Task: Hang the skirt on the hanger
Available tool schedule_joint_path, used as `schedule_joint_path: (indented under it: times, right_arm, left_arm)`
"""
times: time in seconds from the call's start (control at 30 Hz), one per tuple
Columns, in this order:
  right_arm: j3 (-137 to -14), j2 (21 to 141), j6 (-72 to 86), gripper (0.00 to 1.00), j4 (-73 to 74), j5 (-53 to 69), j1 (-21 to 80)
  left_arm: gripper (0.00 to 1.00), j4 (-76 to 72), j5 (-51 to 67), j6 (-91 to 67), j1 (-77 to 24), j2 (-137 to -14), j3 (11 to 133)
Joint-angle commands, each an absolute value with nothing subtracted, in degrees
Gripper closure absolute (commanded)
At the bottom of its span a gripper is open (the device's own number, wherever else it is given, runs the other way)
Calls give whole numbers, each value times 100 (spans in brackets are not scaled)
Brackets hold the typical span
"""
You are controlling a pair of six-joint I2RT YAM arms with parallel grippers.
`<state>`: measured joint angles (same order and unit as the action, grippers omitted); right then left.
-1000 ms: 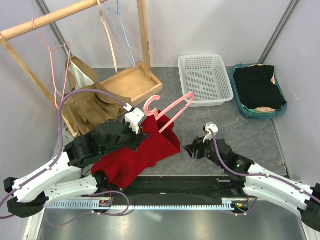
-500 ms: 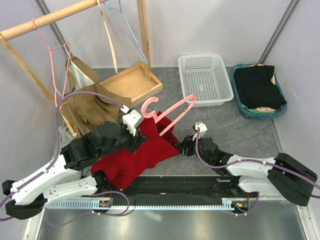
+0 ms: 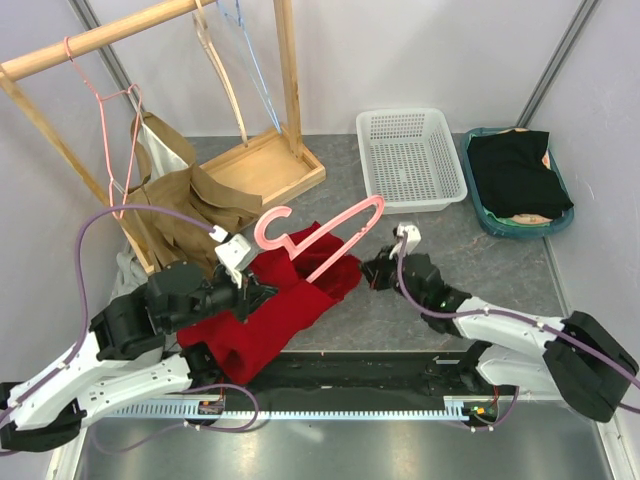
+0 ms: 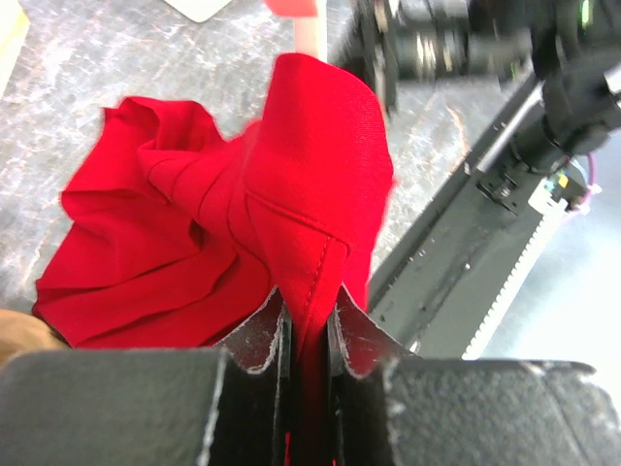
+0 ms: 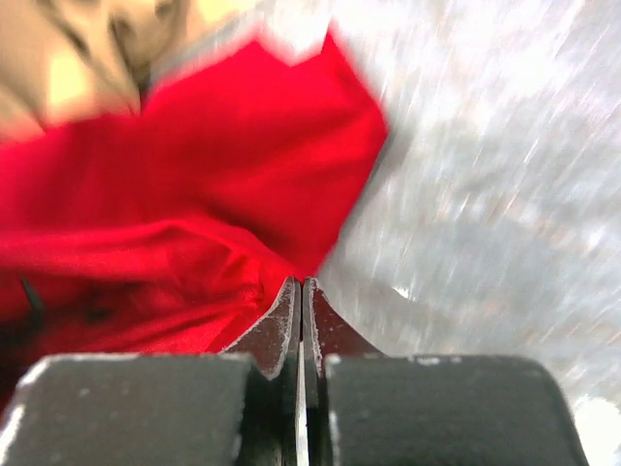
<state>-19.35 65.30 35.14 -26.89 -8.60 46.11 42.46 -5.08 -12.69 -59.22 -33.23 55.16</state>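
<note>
Left claw (image 4: 306,311) clenches a raised fold of the crumpled red fabric skirt (image 4: 184,233), which lies on the grey stone-patterned desk (image 3: 480,250) between both arms. Right claw (image 5: 301,286) is pressed shut at the skirt's right corner; whether cloth is pinched cannot be told. Beyond, the pink plastic hanger (image 3: 375,204) lies over the skirt, long axis diagonal, hook beside the left claw, far tip nearer the right.

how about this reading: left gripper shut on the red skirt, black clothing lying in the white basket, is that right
Not quite. The black clothing lies in the teal tub beside the white basket, as the top external view shows. The rest holds: the left gripper is shut on the red skirt, seen in the left wrist view.
</note>
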Motion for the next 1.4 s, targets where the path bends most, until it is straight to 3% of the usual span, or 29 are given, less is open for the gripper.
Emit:
schedule_joint_path:
  times: [0.0, 0.2, 0.5, 0.93, 1.13, 1.37]
  right_arm:
    - [-3048, 6258, 3200, 100, -1532, -467, 3807]
    - [-4593, 6468, 2857, 100, -73, 157, 3006]
    - [-5519, 6100, 2874, 100, 974, 290, 2909]
    - [-6152, 5546, 2672, 100, 1292, -369, 2909]
    - [-6003, 5151, 2391, 100, 633, 148, 2900]
    - [-6135, 5326, 2268, 100, 1424, -1827, 2909]
  left_arm:
    - [98, 4359, -202, -1415, -5906, -3103, 5546]
    - [98, 4684, -475, -1275, -5915, -3199, 5748]
    - [98, 4939, -1072, -1178, -5906, -3594, 5880]
    - [98, 4913, -475, -870, -5915, -4254, 5994]
    - [98, 4711, -72, -668, -5915, -4596, 6064]
    - [98, 4685, 324, -563, -5915, -4588, 5977]
